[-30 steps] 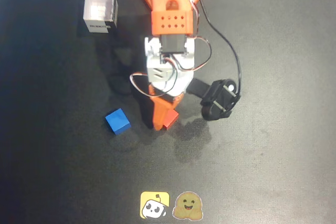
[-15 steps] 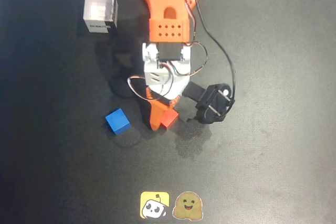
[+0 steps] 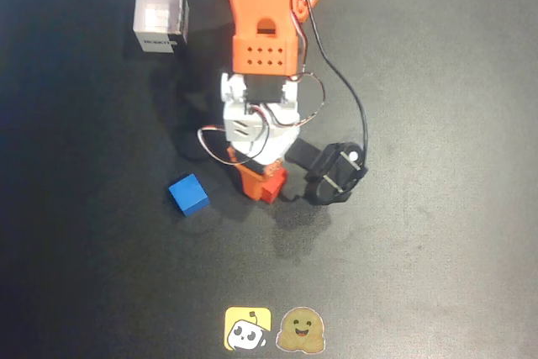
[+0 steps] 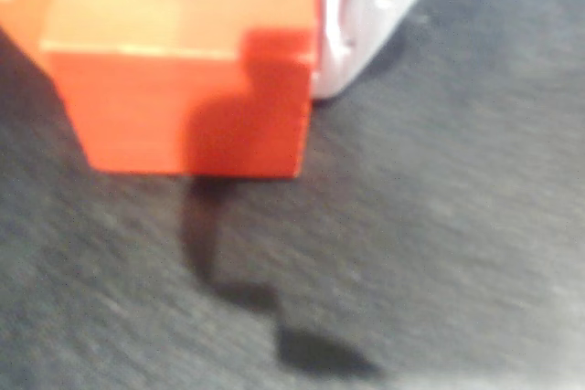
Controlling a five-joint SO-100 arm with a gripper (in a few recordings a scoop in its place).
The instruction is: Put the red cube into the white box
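In the overhead view, far up and left of the jaws, white box (image 3: 160, 16) standing open-topped on the black table (image 3: 437, 208), dark label on its near side. Nearer, just left of the jaws and a bit lower, blue cube (image 3: 188, 194), apart from them. At the jaws themselves, gripper (image 3: 261, 184) pointing down the picture, closed on the red cube (image 3: 271, 187), orange finger (image 3: 248, 178) pressed to its left face. In the wrist view, cube (image 4: 183, 70) big and blurred at upper left, white part touching its right side, its shadow below it on the table (image 4: 439, 226). Right of the jaws, black camera mount (image 3: 334, 174) on a short arm.
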